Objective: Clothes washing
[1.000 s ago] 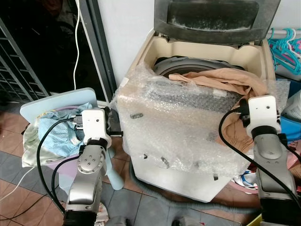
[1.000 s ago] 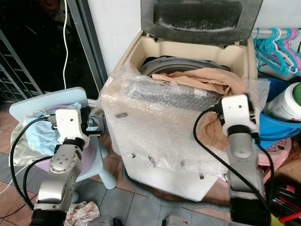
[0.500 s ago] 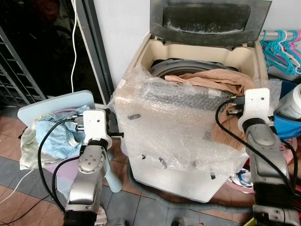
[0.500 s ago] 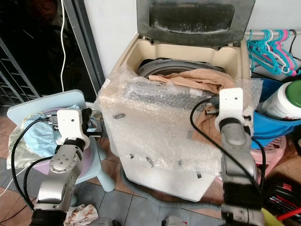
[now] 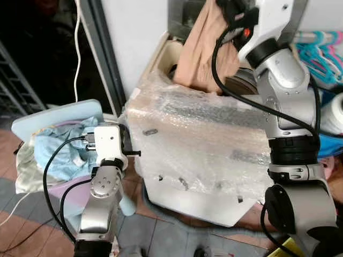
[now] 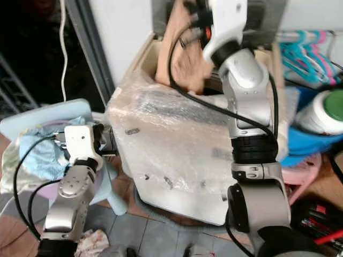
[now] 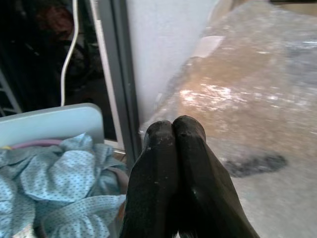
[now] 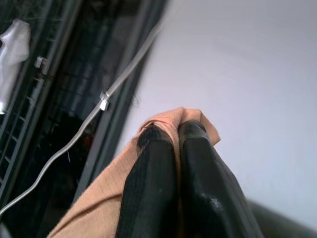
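Observation:
A top-loading washing machine (image 5: 203, 134) stands wrapped in bubble wrap with its lid up. My right arm reaches high over the tub. The right gripper (image 8: 174, 131) is shut on a tan garment (image 5: 201, 48), which hangs down from it above the tub's left side. My left gripper (image 7: 172, 130) is shut with nothing in it, low beside the machine's left front corner. Just left of that arm, a light blue chair (image 5: 59, 115) holds a heap of pale blue dotted clothes (image 5: 59, 152).
Teal hangers (image 5: 321, 53) hang at the right. A white jar with a green lid (image 6: 321, 112), a blue basin (image 6: 311, 144) and a pink basket (image 6: 305, 171) stand right of the machine. A dark doorway with a white cable (image 5: 77, 43) lies left.
My right arm has swung up from the machine's front right edge to above the tub, lifting the tan garment off the rim. The left arm has stayed put.

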{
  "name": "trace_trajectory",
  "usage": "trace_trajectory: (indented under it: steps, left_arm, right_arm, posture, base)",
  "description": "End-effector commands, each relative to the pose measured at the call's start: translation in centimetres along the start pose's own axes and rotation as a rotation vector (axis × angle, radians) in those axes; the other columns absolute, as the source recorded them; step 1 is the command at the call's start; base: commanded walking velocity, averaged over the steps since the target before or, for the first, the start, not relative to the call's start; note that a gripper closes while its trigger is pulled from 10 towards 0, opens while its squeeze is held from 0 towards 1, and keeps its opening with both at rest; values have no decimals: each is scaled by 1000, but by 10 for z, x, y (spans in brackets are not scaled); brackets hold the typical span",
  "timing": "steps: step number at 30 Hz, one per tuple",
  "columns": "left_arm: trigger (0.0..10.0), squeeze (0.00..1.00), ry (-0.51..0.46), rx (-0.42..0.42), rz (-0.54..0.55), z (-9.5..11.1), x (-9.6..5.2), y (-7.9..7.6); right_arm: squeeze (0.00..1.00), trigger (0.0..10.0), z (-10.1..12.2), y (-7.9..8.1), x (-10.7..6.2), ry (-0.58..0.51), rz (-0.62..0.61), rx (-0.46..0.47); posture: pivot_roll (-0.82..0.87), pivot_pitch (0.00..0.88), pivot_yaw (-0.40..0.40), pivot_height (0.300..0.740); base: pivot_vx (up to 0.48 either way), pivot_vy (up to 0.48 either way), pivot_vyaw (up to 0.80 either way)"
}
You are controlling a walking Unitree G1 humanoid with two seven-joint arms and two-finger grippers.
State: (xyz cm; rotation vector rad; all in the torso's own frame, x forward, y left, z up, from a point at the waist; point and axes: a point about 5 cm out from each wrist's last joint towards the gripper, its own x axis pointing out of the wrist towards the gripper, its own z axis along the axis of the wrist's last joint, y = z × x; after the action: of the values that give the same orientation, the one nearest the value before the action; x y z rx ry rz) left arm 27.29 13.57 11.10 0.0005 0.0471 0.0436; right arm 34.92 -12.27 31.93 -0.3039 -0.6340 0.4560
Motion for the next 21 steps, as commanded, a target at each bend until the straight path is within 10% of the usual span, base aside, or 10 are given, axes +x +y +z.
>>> trace_trajectory:
  steps: [1, 2, 15, 21]
  left_arm:
    - [10000, 0, -8, 14, 7, 2, 0, 3]
    - [10000, 0, -8, 18, 2, 2, 1, 2]
    - [10000, 0, -4, 65, 12, 2, 5, 5]
    - [10000, 0, 2, 59, -15, 1, 7, 4]
  right_arm:
    - [102, 10000, -23, 6, -13, 96, 17, -37]
    - [1000, 10000, -38, 2, -27, 170, -51, -38]
    - [1000, 10000, -48, 4, -108, 295, -302, -297]
    - [1000, 10000, -53, 62, -131, 341, -26, -3]
  posture:
    - [-29, 0, 34, 740]
    - [-28, 0, 40, 740]
    - [-44, 0, 67, 740]
    - [-56, 0, 78, 740]
  base:
    - [0, 0, 0]
    - [0, 0, 0]
    - [0, 0, 0]
    - [0, 0, 0]
